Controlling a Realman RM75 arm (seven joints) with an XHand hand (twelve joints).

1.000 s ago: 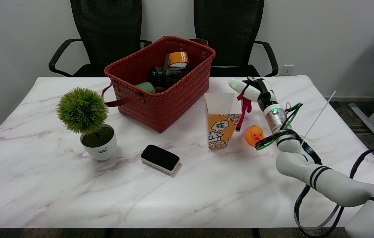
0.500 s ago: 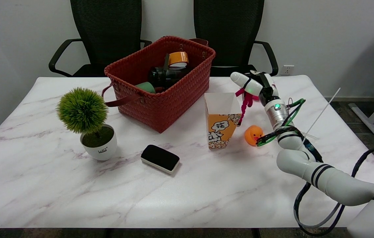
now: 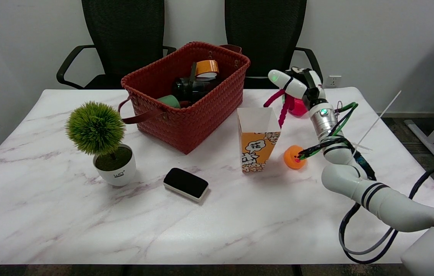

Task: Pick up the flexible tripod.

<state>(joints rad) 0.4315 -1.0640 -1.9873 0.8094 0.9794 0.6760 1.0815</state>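
The flexible tripod (image 3: 284, 107) is magenta, with bendy legs hanging down. My right hand (image 3: 295, 86) grips its upper part and holds it in the air, above and to the right of the popcorn box (image 3: 258, 138). The tripod's legs dangle free, clear of the marble table (image 3: 217, 214). Part of the tripod is hidden behind the hand.
An orange rubber duck (image 3: 293, 156) sits on the table below the wrist. A red woven basket (image 3: 186, 96) with tape and dark items stands at the back centre. A potted green plant (image 3: 100, 140) and a black eraser (image 3: 185, 183) sit left of centre. Two chairs stand behind.
My right hand has risen with the tripod, lifting its legs off the table and up past the popcorn box rim. The rubber duck has not moved.
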